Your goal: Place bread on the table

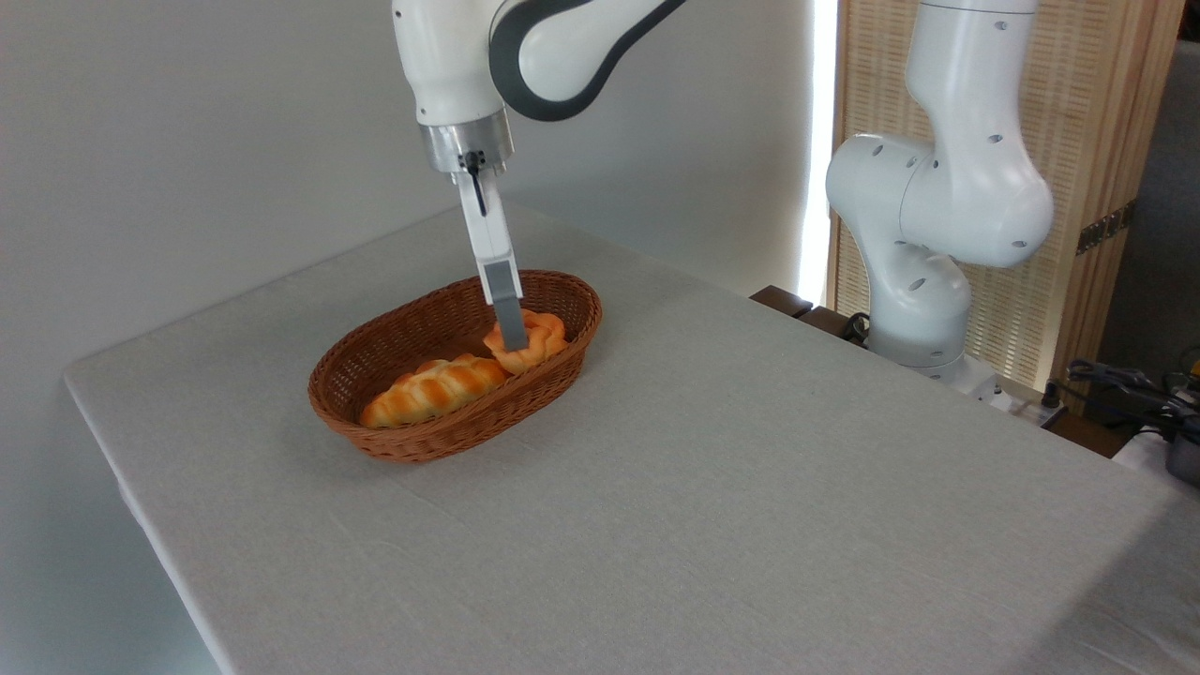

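Only one finger (506, 314) of the hand (512, 339) shows, so can't tell if it's pinching anything. Its tip sits down at the bread (530, 341), inside the wicker basket (412, 441) beside a braided loaf (433, 389), on the grey bench (750, 487).

Arm (937, 206) is looking glossy white with dark grey joint bands, silver wrist ring, slim grey-tipped fingers (506, 309).

One fixed camera looks down obliquely across the table (750, 487) from its near corner, wicker basket (403, 436) mid-distance.
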`<state>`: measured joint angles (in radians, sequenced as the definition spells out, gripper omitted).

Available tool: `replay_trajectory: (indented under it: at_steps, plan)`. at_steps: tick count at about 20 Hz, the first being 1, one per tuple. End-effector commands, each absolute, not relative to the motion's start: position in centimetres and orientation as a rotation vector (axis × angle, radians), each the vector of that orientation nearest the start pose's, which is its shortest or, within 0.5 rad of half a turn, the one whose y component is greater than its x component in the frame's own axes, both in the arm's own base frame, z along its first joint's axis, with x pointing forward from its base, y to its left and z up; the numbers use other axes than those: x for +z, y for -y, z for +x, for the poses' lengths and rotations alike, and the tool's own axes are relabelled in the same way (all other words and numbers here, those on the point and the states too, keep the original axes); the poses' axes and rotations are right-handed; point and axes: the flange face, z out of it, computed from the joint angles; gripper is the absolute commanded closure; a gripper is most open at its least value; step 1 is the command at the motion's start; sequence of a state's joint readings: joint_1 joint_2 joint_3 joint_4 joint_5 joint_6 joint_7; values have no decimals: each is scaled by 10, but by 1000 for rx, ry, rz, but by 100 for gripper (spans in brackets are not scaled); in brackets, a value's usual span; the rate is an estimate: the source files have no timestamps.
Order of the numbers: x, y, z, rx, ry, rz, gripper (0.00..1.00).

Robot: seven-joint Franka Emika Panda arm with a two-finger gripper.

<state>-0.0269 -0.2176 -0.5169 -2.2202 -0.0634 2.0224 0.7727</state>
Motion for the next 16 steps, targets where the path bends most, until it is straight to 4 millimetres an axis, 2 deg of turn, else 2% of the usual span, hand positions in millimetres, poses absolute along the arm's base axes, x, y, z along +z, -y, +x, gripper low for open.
replay_trajectory:
  at_steps: [1,3,5,7,9,11,13,16]
  plan:
    - [492,269,431,-118,-1784,-2555,49]
    - [499,271,438,-149,-1745,-2609,49]
    - [506,262,448,-173,-1717,-2632,49]
    - [522,238,464,-214,-1651,-2670,49]
    - [528,207,477,-211,-1586,-2706,48]
    - [532,186,485,-193,-1563,-2682,48]
    - [532,165,491,-169,-1563,-2631,48]
    - [517,130,505,-46,-1622,-2501,48]
